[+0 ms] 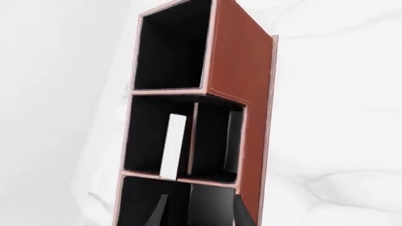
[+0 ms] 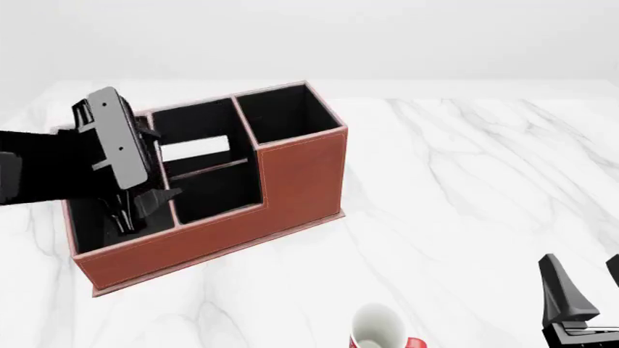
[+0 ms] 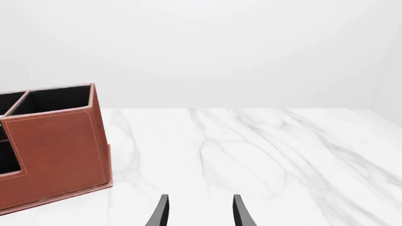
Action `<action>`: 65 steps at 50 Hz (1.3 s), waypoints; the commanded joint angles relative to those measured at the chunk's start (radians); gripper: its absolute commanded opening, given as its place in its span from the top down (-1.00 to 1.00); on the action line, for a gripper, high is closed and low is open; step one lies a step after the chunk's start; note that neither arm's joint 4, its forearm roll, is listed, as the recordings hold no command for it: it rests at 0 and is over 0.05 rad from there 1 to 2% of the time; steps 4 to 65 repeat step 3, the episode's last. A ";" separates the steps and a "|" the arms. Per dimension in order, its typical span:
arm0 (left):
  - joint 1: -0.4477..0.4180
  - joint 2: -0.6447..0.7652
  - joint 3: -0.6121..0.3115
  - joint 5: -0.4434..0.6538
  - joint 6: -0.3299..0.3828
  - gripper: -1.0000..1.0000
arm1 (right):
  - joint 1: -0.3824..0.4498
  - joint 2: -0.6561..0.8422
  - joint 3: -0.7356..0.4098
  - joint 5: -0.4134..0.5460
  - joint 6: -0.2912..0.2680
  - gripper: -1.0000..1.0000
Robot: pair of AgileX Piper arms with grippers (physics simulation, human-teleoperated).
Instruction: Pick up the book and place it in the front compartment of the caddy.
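Note:
The caddy (image 2: 290, 181) stands at the table's left, reddish-brown with black lining. The book shows as a white strip (image 2: 198, 148), standing upright in the far middle compartment beside the divider. Its black cover blends with the lining. In the left wrist view the strip (image 1: 174, 146) stands inside the caddy (image 1: 236, 61). My left gripper (image 2: 143, 206) is open and empty, pointing down into the caddy's left end compartment, apart from the book. It shows open in its wrist view (image 1: 199, 212). My right gripper (image 2: 583, 286) is open and empty at the near right, far from the caddy (image 3: 56, 150).
A white mug (image 2: 375, 325) with a red handle stands near the table's front edge, right of the caddy and left of my right gripper (image 3: 199, 213). White marble table (image 2: 464, 181) stretches right of the caddy.

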 commanded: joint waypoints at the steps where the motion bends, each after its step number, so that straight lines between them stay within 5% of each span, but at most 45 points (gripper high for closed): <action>1: -0.028 -0.213 0.120 -0.018 -0.043 -1.00 | 0.000 0.002 0.001 -0.002 -0.001 -1.00; 65: -0.020 -0.254 0.135 -0.029 -0.080 -1.00 | 0.000 0.001 0.001 -0.002 -0.001 -1.00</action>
